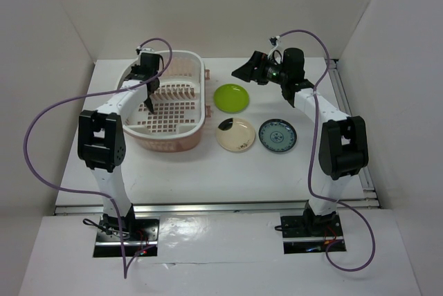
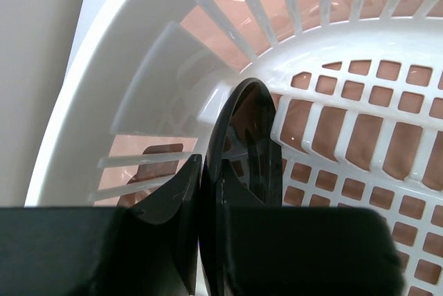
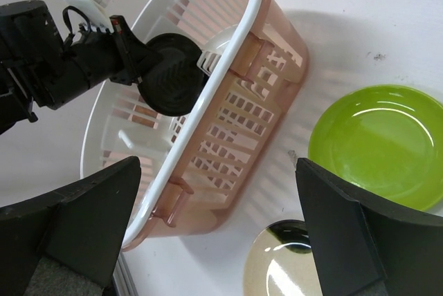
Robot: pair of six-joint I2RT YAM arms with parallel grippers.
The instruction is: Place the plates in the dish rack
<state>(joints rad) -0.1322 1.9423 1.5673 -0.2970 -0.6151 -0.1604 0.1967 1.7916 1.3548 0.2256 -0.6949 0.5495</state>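
The pale pink dish rack [image 1: 181, 54] stands at the back left. Inside it, my left gripper [image 1: 149, 102] is shut on the rim of the glossy black plate [image 2: 246, 126], which is held on edge above the lattice floor, next to the upright dividers [image 1: 173, 92]. From the right wrist, the black plate [image 3: 173, 75] shows just inside the rack's rim [image 3: 228, 54]. On the table lie the lime green plate [image 1: 231, 97], the cream plate [image 1: 235, 134] and the blue-green plate [image 1: 277, 135]. My right gripper [image 1: 243, 70] hangs open in the air right of the rack, holding nothing.
White walls close the table at the back and on both sides. The rack's pink handle [image 1: 207, 75] faces the green plate [image 3: 381, 144]. The cream plate [image 3: 284, 268] lies just in front of the green one. Purple cables loop above both arms.
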